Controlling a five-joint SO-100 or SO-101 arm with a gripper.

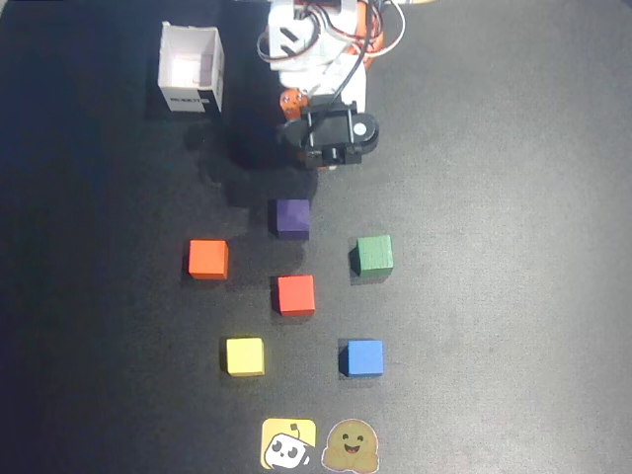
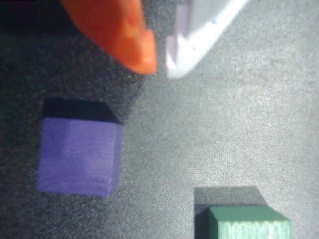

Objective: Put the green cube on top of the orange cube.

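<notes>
Hand empty, fingertips nearly together, above purple cube and green cube

Six cubes, one white box, two stickers and one arm.

Tabletop: black, matte, finely speckled cloth surface that filled the whole overhead view. Lighting: brighter across the centre and right, falling to dark at the left edge and near corners. No walls, floor or windows were visible.
</notes>
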